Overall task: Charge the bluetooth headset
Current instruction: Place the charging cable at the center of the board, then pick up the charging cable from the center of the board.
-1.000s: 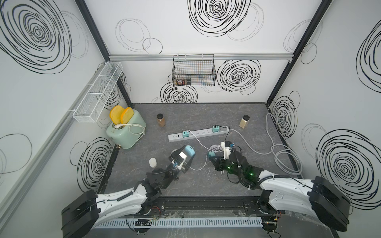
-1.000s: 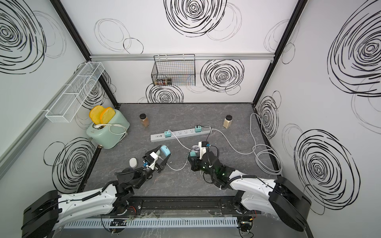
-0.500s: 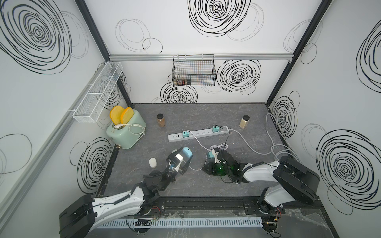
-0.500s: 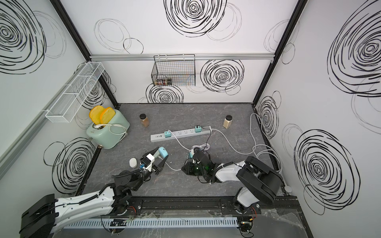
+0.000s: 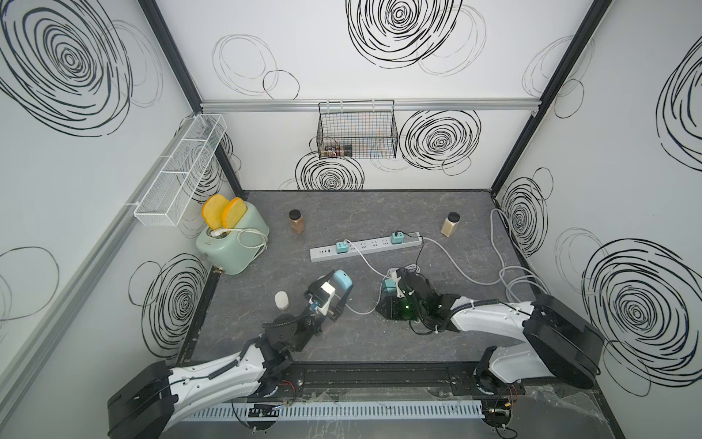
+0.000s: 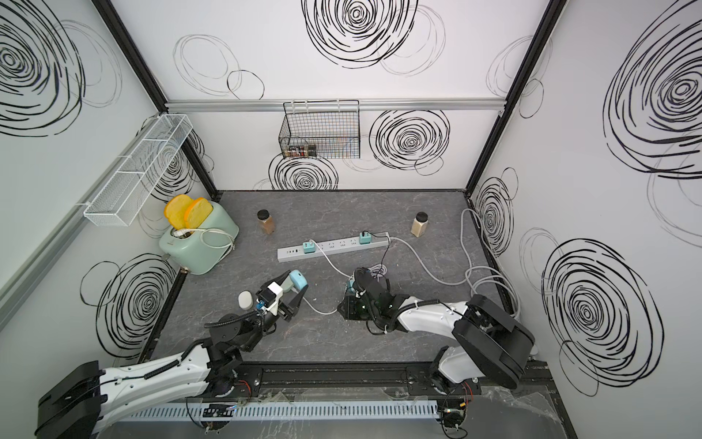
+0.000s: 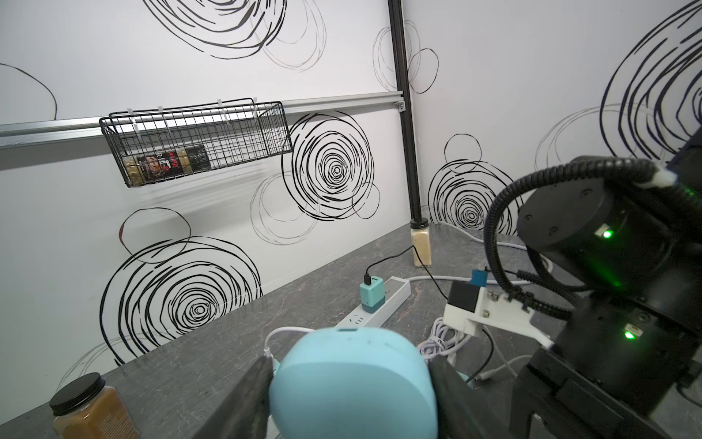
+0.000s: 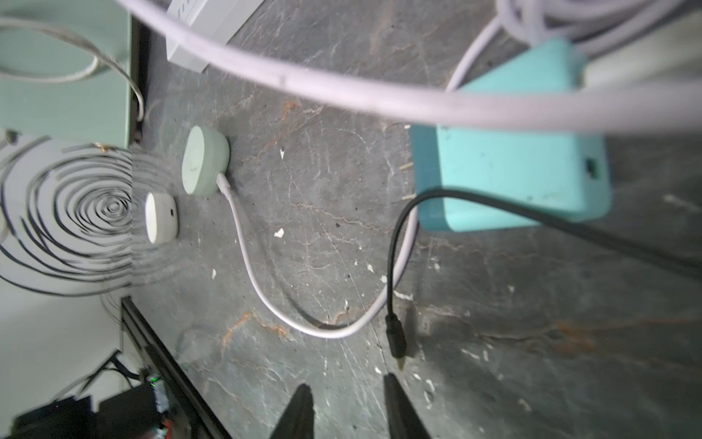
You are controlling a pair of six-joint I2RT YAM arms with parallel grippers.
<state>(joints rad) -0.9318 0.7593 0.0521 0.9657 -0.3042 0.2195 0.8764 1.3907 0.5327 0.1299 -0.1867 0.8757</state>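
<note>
Above the bench (image 5: 380,213), left of centre toward its front edge, both top views show the left end effector (image 5: 339,285) clamped on the blue headset case (image 5: 342,278). Only the right wrist view shows the right end effector (image 8: 346,384) spread and empty, with a black plug (image 8: 395,338) just beyond it.

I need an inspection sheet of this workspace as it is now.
Surface: grey stone-pattern table.
Job's things: light blue headset case; power strip with two teal adapters; third teal adapter on the table.
Clutter: toaster with bread, two spice jars, small white case.
Grippers: left end effector shut on the headset case; right end effector open, empty.
Cables: white cable runs to a pale green round device on the table; black cable's plug lies free before the right end effector; grey cable coils at right.
Surroundings: black wire basket, white wire rack, swirl-patterned walls.
</note>
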